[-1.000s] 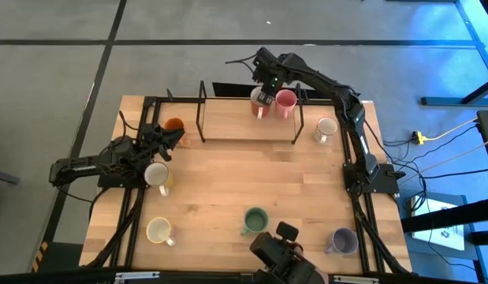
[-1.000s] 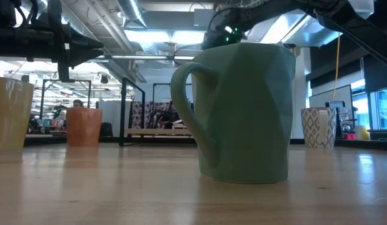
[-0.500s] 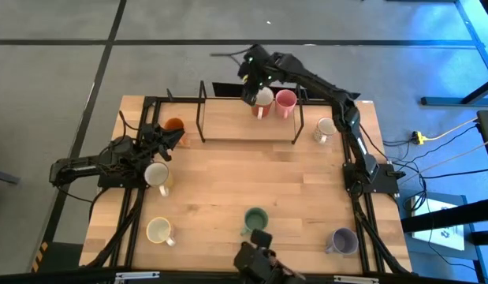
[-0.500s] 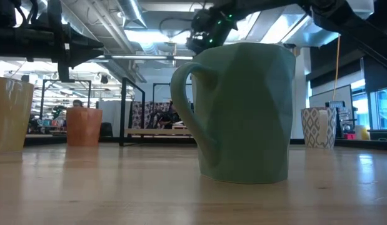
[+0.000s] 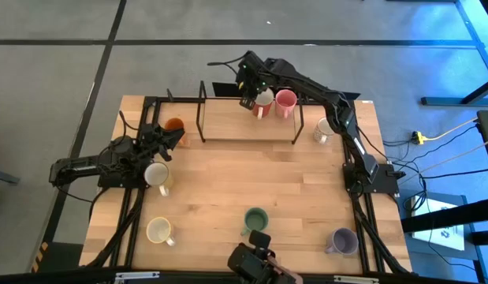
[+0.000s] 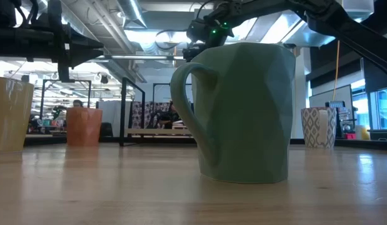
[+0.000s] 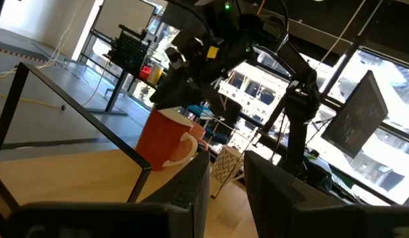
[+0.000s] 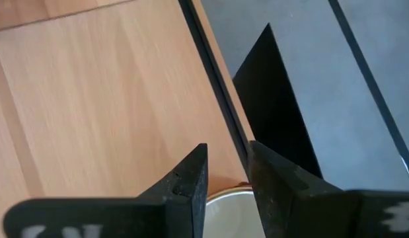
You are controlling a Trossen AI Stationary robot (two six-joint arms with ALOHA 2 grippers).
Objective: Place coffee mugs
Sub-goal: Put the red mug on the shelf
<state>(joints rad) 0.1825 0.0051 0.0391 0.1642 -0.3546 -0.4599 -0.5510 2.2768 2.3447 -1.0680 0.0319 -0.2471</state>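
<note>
Right end effector [image 5: 248, 93] hangs over the raised shelf [image 5: 228, 118] at the far edge of the bench [image 5: 251, 185], just beside the red mug on that shelf. Wrist view shows its fingers [image 8: 184, 182] drawn close with a narrow gap, nothing between them, a cream rim [image 8: 227, 201] directly below. Judgement: this mug is set down and the arm is clear of it, not gripping.

Landmark: the shelf.
- On it: the red mug, touching or just beside the pink mug [image 5: 285, 102]. 2 placed side by side, likely to leave the rest of the shelf free for more.
- Just off its right end: patterned white mug [image 5: 325, 128].
- Just off its left end: orange mug [image 5: 174, 126].
- Nearer the camera than the shelf, on the bench: white mug [image 5: 157, 174], cream mug [image 5: 158, 230], green mug [image 5: 255, 219], lavender mug [image 5: 342, 240].

Left end effector [image 5: 166, 136] sits high by the shelf's left end, just beside the orange mug; its wrist view looks past its fingers [image 7: 194, 188] at the red mug. Fingers slightly parted, holding nothing. Probably staged to take the orange mug.

Judgement: 2 of 8 on the shelf, 6 to go. Risk: handles point different ways, so each grasp needs its own approach.
</note>
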